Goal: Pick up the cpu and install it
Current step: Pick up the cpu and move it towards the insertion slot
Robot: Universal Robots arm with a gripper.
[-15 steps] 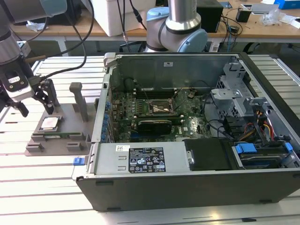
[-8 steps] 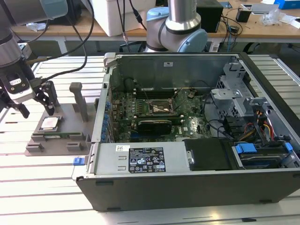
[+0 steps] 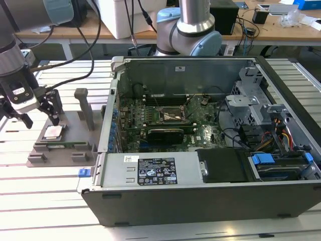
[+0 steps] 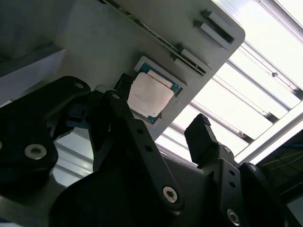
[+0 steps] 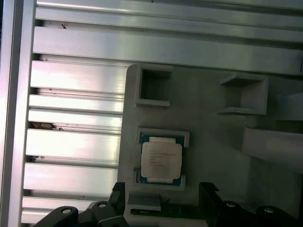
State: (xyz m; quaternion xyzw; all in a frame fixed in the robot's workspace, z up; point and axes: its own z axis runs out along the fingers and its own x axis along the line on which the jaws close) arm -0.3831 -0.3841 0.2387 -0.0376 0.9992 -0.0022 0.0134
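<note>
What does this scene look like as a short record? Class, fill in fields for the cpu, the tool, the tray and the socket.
cpu: lying flat in a recess of the grey tray, not gripped
tool: open, holding nothing, just above the tray near the cpu
tray: on the slatted table, to the exterior view's left of the computer case
socket frame: on the green motherboard inside the open case
</note>
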